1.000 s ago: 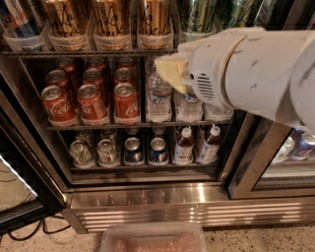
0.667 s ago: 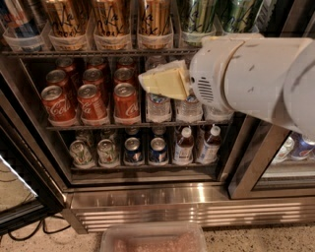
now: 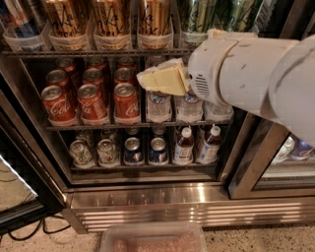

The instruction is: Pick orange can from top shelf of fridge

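Note:
Three tall golden-orange cans (image 3: 110,19) with dark script stand side by side in clear trays on the top shelf (image 3: 98,52) of the fridge (image 3: 147,197). The rightmost orange can (image 3: 155,17) is the one nearest my arm. My gripper (image 3: 162,79), yellowish at its tip, points left from the big white arm (image 3: 246,74). It hangs just below the top shelf's front rail, in front of the water bottles, and holds nothing. The arm hides part of the green cans (image 3: 197,15) to the right of the orange ones.
Red cola cans (image 3: 91,101) and water bottles (image 3: 158,106) fill the middle shelf. Small cans and bottles (image 3: 158,150) line the bottom one. A steel door post (image 3: 256,162) stands at the right, a dark open door (image 3: 19,197) at the left, and a plastic bin (image 3: 152,238) below.
The gripper and arm have shifted left, from in front of the right water bottles toward the middle column. The cans have not moved.

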Controlling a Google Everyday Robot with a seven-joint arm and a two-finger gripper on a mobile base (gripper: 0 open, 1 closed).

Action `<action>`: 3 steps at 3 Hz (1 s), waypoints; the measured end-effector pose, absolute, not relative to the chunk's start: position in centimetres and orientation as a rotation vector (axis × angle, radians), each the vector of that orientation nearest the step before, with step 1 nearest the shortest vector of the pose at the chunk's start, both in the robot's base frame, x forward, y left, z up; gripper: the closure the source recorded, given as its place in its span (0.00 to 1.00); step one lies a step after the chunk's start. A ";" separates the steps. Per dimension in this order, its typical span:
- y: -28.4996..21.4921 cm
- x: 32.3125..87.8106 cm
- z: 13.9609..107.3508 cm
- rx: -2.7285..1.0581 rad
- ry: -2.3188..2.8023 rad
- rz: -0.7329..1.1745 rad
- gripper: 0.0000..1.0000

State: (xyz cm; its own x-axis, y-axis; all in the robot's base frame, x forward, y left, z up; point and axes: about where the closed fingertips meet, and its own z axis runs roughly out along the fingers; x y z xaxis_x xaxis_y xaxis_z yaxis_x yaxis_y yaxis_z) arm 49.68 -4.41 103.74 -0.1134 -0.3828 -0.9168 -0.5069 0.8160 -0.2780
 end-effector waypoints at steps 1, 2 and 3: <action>-4.2 50.4 104.1 -0.704 1.701 0.107 0.12; -3.8 51.2 104.8 -0.687 1.671 0.117 0.26; -3.8 51.2 104.8 -0.687 1.671 0.117 0.22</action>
